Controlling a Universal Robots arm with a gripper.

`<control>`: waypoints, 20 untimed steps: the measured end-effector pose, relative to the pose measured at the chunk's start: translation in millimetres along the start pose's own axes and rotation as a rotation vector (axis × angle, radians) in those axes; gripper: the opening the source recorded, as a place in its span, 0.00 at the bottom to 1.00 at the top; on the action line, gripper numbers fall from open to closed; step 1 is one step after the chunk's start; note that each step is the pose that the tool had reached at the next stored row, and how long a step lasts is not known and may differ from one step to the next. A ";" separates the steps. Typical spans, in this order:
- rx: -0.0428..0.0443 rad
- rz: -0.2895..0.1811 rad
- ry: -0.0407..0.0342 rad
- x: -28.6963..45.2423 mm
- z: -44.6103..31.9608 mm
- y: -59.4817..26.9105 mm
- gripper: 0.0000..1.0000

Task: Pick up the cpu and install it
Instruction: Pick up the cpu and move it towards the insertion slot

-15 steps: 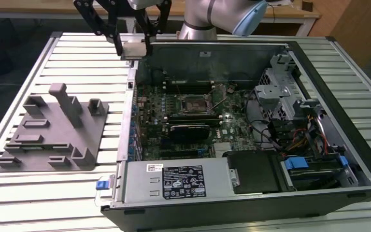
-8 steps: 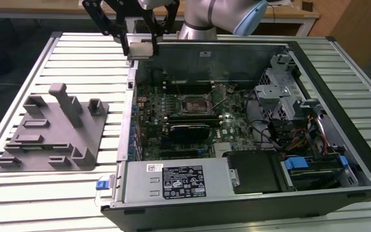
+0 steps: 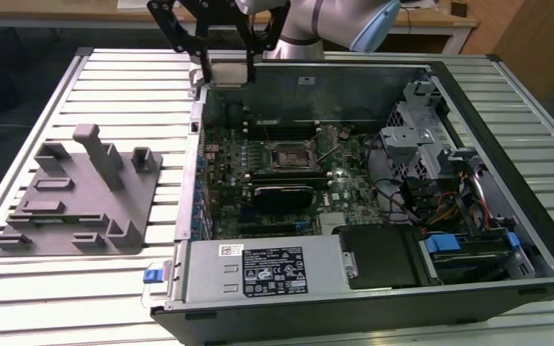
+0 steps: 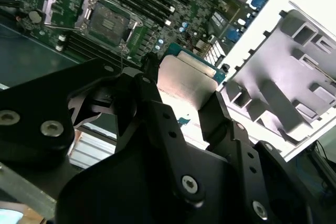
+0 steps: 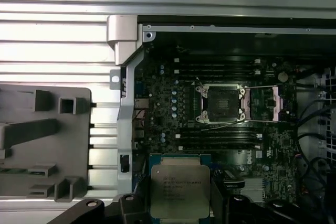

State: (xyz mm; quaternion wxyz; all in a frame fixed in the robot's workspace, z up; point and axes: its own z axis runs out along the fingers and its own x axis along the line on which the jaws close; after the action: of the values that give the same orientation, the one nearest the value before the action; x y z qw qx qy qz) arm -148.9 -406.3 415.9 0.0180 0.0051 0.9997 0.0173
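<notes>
My gripper [image 3: 225, 66] hangs above the back left corner of the open computer case [image 3: 469, 285], shut on the cpu [image 3: 230, 73], a small flat square chip with a silvery metal top. In both wrist views the cpu [image 5: 180, 188] [image 4: 185, 82] lies flat between the black fingers [image 4: 152, 103]. The open socket [image 3: 290, 155] [image 5: 223, 103] [image 4: 107, 22], with its metal frame lifted, lies on the green motherboard [image 3: 354, 191], lower and toward the middle of the case from the chip.
A grey fixture [image 3: 75, 194] [image 5: 42, 140] with upright posts lies on the slatted table [image 3: 37, 101] at the exterior view's left. Inside the case are a power supply [image 3: 262, 270], a drive cage [image 3: 421, 137] and bundled cables [image 3: 431, 202].
</notes>
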 end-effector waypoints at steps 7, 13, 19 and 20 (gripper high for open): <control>-0.0001 0.000 0.0009 -25.6 2.8 2.7 0.55; 0.0001 0.000 0.0011 -39.0 13.1 7.8 0.55; 0.0000 0.000 0.0010 -46.5 24.5 14.2 0.55; 0.0000 0.000 0.0010 -47.9 26.5 15.3 0.55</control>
State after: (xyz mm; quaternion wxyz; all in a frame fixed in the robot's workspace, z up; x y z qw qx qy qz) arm -100.0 -390.5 391.7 0.0175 0.0051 0.9997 0.0173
